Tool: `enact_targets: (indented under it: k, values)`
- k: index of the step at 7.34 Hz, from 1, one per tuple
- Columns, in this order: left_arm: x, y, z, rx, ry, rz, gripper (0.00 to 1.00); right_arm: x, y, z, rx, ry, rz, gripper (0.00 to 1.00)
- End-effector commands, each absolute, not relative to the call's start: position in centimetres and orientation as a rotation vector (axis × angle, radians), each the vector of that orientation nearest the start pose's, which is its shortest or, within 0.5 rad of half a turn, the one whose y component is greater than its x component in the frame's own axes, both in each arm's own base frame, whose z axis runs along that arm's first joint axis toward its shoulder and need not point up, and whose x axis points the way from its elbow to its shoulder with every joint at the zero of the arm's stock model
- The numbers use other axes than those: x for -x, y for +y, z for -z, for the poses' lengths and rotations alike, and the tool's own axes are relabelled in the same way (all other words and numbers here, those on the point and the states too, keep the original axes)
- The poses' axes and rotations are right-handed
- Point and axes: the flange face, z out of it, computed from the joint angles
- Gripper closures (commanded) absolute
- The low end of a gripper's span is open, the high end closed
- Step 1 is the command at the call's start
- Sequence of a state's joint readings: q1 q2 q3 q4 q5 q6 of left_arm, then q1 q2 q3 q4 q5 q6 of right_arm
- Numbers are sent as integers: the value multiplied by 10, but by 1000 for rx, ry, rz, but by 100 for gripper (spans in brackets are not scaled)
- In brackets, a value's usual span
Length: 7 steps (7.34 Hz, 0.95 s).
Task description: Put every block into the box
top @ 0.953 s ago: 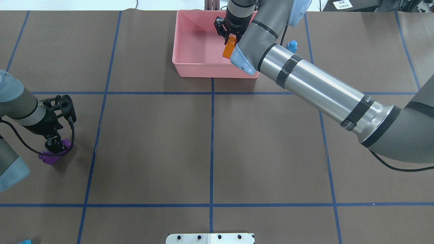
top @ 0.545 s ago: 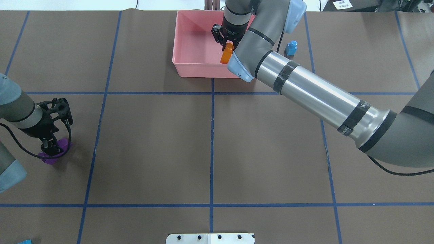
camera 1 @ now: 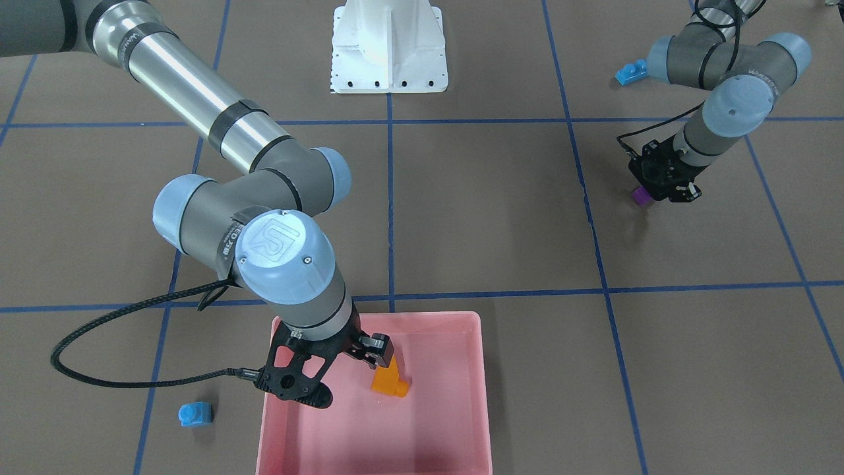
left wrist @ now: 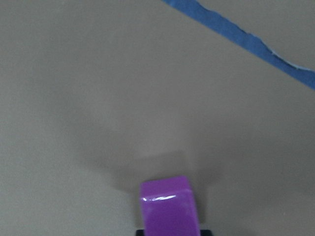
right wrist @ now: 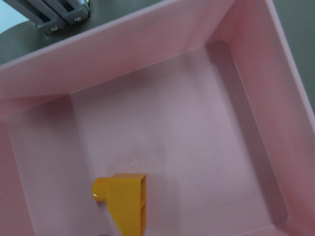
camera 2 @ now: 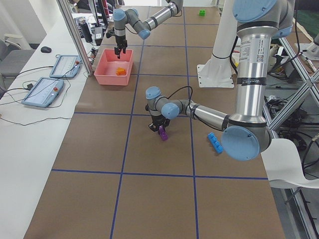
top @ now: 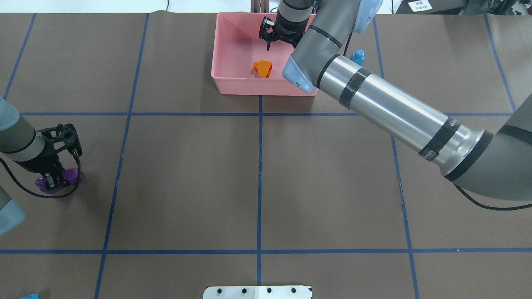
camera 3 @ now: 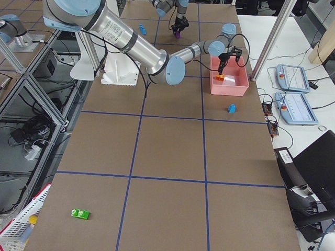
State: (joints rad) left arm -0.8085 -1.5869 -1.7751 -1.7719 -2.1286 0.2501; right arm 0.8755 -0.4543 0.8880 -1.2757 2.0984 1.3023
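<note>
- Brown taped worktop [top: 187, 178] carries the box [top: 232, 81], where the orange block [top: 262, 68] now lies loose, no longer gripped as half a second ago.
- Right tool [camera 1: 337, 371] is seen released above the box floor.
- Left tool [top: 53, 179] is clenched on the purple block [top: 71, 177], well apart from the box; that delivery is judged next.

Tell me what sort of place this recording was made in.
Most likely a robotics lab or test cell: robot arms work over a table papered brown and taped into a blue grid, with control tablets on a side bench and aluminium framing alongside.
</note>
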Motion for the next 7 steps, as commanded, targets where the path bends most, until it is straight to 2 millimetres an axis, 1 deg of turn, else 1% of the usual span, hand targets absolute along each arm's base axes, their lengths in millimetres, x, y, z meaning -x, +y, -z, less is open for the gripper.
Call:
enact_targets:
  k: [1, 2, 3, 4, 5, 6, 7]
  values:
    - [-287, -453, -472, -350, 708, -909, 100, 425, -743, -227, 25, -886, -358, 0]
    - [-314, -492, -422, -369, 743, -791, 100, 405, -739, -285, 17, -844, -349, 0]
    - [-331, -537, -362, -388, 759, -707, 100, 392, -745, -317, -45, -777, -323, 0]
    - [-357, -581, -292, -387, 799, -570, 100, 386, -750, -338, -75, -719, -349, 0]
    - [-376, -629, -240, -373, 821, -454, 100, 386, -756, -360, -87, -668, -369, 0]
    - [-377, -671, -204, -359, 828, -361, 100, 386, -761, -380, -116, -665, -374, 0]
    - [-387, -702, -174, -349, 847, -277, 100, 388, -766, -404, -144, -651, -380, 0]
